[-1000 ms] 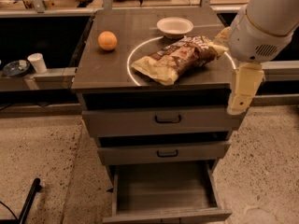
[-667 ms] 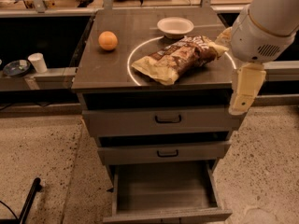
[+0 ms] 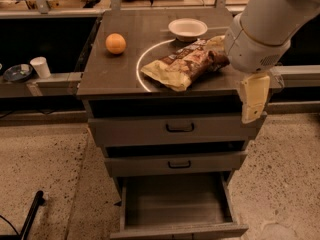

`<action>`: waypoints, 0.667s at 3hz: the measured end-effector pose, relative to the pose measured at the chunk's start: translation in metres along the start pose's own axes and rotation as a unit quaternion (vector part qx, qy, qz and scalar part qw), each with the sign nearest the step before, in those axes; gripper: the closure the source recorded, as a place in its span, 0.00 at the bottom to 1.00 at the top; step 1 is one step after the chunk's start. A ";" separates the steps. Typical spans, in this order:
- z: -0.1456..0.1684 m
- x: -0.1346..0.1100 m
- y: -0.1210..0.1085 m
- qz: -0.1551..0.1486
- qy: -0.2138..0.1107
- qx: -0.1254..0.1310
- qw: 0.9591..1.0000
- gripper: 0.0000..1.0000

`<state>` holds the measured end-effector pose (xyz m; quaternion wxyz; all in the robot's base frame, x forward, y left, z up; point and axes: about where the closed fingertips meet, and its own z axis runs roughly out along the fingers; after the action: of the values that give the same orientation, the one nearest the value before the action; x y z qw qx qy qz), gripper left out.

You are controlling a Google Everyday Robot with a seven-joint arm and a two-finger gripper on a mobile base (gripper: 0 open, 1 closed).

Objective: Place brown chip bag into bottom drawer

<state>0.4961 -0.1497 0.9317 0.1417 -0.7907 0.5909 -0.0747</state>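
The brown chip bag [image 3: 182, 64] lies flat on the cabinet top [image 3: 120, 71], dark brown in the middle with pale ends. Its right end is hidden behind my arm. My gripper [image 3: 252, 101] hangs down over the cabinet's right front corner, just right of the bag and well above the cabinet top. It holds nothing that I can see. The bottom drawer [image 3: 175, 204] is pulled out below, its grey floor bare. The two upper drawers are pushed in.
An orange [image 3: 115, 43] and a white bowl [image 3: 187, 28] sit on the cabinet top behind the bag. A white cup [image 3: 40, 66] and a dark dish [image 3: 17, 72] rest on a ledge to the left. A black pole [image 3: 31, 214] lies on the floor, bottom left.
My arm and gripper have shifted slightly left, covering a bit more of the bag's right end. The bag, orange and drawers have not moved.
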 end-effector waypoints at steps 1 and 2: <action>-0.001 -0.003 -0.001 -0.055 0.000 0.003 0.998 0.00; 0.000 -0.002 -0.002 -0.055 -0.003 0.001 0.999 0.00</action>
<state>0.4968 -0.1469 0.9324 0.1398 -0.8218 0.5464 -0.0807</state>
